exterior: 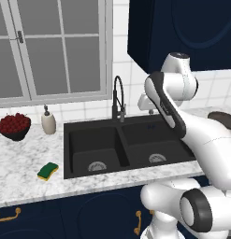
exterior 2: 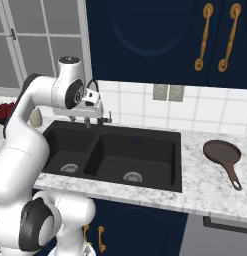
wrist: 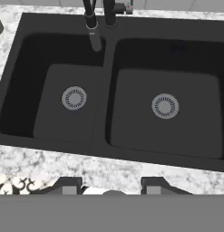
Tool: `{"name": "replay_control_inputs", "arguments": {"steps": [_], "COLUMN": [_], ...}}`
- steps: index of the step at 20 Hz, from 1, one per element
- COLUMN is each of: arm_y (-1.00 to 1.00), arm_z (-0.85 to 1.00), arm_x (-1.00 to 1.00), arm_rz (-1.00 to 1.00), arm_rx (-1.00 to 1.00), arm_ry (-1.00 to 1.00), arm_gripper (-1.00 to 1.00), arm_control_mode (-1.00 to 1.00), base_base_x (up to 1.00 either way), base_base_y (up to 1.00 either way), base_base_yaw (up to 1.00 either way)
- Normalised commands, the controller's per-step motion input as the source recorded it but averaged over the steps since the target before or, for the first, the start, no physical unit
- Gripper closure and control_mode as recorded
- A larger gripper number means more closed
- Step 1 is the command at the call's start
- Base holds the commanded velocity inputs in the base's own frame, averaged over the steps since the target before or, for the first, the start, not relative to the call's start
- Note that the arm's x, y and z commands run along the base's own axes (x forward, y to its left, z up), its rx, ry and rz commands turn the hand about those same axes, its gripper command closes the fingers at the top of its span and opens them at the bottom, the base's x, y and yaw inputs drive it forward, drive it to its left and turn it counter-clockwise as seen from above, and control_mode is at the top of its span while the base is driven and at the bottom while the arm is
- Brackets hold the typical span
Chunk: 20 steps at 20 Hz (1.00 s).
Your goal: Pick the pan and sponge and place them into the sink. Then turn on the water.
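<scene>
holding nothing, sink (wrist: 50,27), fruit in bowl (exterior: 14,127)

— Any lettering to read on the sink (exterior: 126,140), the soap bottle (exterior: 48,122) at nine o'clock, or the cabinets (exterior 2: 145,35)?
— None (no label, brand or number anywhere).

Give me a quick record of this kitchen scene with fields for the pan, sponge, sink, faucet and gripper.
pan: on counter right of sink, handle toward the front edge
sponge: on counter left of sink
sink: both basins hold nothing
faucet: behind the divider, no stream visible
gripper: above sink's front edge, fingers apart, holding nothing
</scene>
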Motion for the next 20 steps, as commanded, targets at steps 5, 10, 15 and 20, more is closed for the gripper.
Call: {"name": "replay_control_inputs", "arguments": {"steps": [5, 10, 15, 20], "arm_y": [-0.42, -1.00, -1.00, -0.99], "arm_z": [-0.01, -0.14, -0.19, -0.25], "arm_x": [-0.17, -0.04, -0.01, -0.09], "arm_rz": [-0.01, 0.00, 0.00, 0.00], "arm_rx": [0.00, 0.00, -0.01, -0.06], "arm_ry": [-0.02, 0.00, 0.01, 0.03], "arm_gripper": [-1.00, -1.00, -1.00, -1.00], "arm_control_mode": [-1.00, -1.00, -1.00, -1.00], "base_base_x": [0.00, 0.00, 0.00, 0.00], "base_base_y": [0.00, 0.00, 0.00, 0.00], "base_base_yaw": [0.00, 0.00, 0.00, 0.00]}}
